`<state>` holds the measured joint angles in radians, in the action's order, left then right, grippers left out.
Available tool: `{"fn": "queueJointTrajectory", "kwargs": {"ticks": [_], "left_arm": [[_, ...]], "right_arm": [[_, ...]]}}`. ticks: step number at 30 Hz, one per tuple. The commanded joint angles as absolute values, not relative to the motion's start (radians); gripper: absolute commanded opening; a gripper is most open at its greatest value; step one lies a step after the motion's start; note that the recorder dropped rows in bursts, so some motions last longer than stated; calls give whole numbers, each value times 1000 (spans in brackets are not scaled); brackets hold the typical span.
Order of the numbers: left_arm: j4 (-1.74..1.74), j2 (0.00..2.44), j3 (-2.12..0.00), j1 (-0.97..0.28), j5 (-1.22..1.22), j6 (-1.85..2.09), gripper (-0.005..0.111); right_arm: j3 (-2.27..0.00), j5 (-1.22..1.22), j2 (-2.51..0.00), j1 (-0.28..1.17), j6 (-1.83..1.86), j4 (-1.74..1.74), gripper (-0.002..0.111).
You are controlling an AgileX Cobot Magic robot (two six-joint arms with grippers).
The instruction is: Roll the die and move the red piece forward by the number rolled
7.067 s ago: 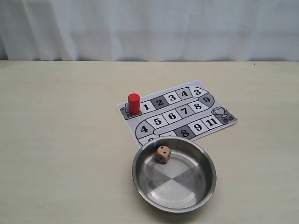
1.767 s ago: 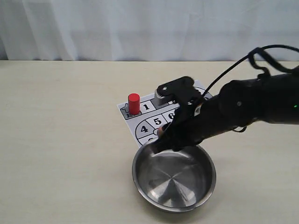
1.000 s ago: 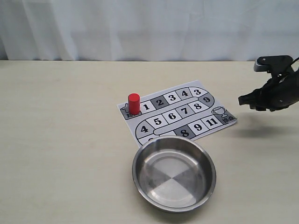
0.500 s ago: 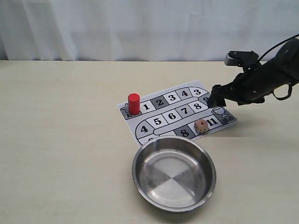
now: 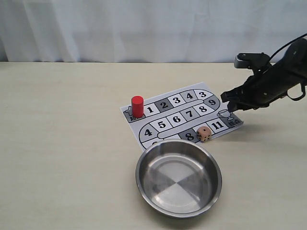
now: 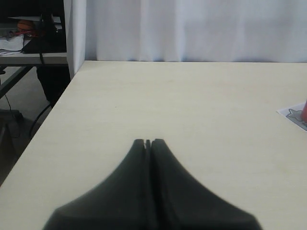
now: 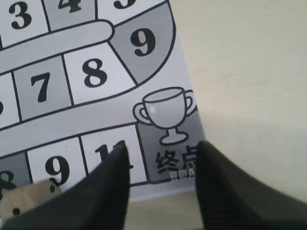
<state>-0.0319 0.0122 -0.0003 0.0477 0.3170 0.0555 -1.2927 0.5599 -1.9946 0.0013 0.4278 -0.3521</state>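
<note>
The tan die [image 5: 204, 133] lies on the paper board [image 5: 178, 115] between squares 8 and 9 of the near row; a corner of the die [image 7: 26, 200] shows in the right wrist view. The red piece [image 5: 137, 106] stands upright on the start square at the board's left end, and its edge [image 6: 304, 110] just shows in the left wrist view. My right gripper [image 5: 231, 108] hovers open over the trophy end square [image 7: 168, 134], with nothing between its fingers [image 7: 111, 187]. My left gripper [image 6: 148, 142] is shut and empty, above bare table far from the board.
A round steel bowl [image 5: 144, 165] stands empty just in front of the board, near the table's front. A white curtain hangs behind the table. In the left wrist view the table's edge [image 6: 53, 108] drops to the floor and a cluttered desk.
The die went from the bowl, carried off by my right gripper, onto the board, and has settled a little left. My right gripper has come down from the right over the trophy square.
</note>
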Motion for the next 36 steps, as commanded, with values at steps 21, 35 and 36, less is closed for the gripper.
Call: {"fn": "queueJointTrajectory", "kwargs": {"ticks": [21, 35, 36], "left_arm": [[-31, 12, 0, 47, 308, 56, 0], [-31, 12, 0, 47, 308, 56, 0], [-31, 12, 0, 47, 308, 56, 0]], "right_arm": [[-1241, 761, -1882, 118, 464, -144, 4], [-1226, 775, -1928, 221, 506, -142, 4], [-1219, 778, -1935, 221, 509, -142, 4]]}}
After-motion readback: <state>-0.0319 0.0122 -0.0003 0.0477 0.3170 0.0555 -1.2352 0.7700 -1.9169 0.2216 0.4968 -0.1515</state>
